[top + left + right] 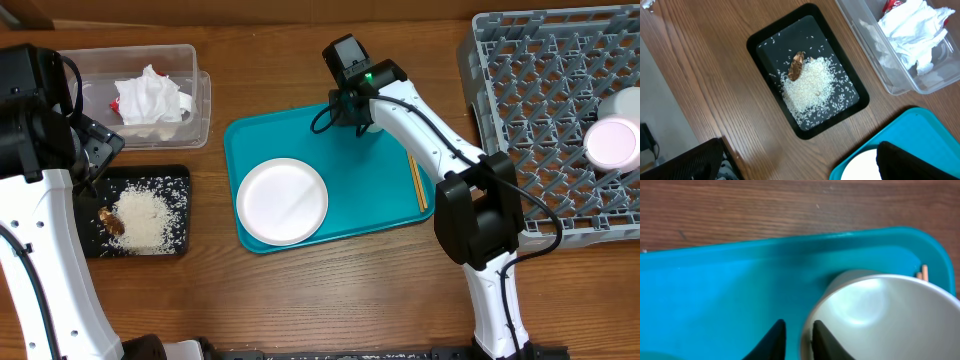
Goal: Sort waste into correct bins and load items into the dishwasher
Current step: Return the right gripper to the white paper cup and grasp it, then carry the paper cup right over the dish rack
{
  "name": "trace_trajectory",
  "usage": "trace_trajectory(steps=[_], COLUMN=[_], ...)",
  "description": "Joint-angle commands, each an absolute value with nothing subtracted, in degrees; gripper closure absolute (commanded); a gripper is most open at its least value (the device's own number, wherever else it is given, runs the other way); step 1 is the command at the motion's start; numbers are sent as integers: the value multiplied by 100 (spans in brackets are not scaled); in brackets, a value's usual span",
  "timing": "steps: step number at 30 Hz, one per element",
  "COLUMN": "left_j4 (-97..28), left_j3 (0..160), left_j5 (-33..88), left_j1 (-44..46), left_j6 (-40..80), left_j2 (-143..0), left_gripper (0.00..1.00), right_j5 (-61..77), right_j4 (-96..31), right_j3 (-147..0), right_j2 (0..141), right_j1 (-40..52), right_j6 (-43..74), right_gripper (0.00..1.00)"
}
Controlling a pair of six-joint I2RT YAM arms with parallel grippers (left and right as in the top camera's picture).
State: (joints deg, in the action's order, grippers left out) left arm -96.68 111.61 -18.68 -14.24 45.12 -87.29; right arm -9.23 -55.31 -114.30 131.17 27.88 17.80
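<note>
On the wooden table (330, 300), the right gripper (798, 324) pinches the rim of the white cup (880, 315) at the far edge of the teal tray (380, 215). The left gripper (797, 150) hangs spread wide near the black tray (751, 47) of rice (810, 85).

Pretty sure it's a robotics lab bench staged as kitchen cleanup: a white-and-black robot arm on the left (35, 240), another on the right (430, 140), a plain wood-grain table (300, 300), a grey plastic lattice dish rack (540, 100), and a teal plastic tray (270, 140).
</note>
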Motion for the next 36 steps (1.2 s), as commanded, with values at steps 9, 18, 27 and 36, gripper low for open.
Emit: trace_trajectory(steps=[9,18,27,36], left_j4=[-9679,-9679,-9679,-9679], left_j3=[11153,11153,11153,11153], left_j5=[-1944,-1944,-1944,-1944], left_j1=[-1424,-1424,-1424,-1424], left_j6=[4650,4650,4650,4650], left_j2=[-8735,-8735,-8735,-8735], left_gripper=[0,0,0,0], right_j5=[-1052,-1245,-209,2729], right_j4=[-6449,-7437,-7972,-7767], right_j3=[-12215,-12999,-13004,-12186], right_j2=[12477,11170,10377,10405], right_j1=[2773,2062,-449,-3013], right_j6=[1955,1791,1758,1391], right_gripper=[96,96,96,96])
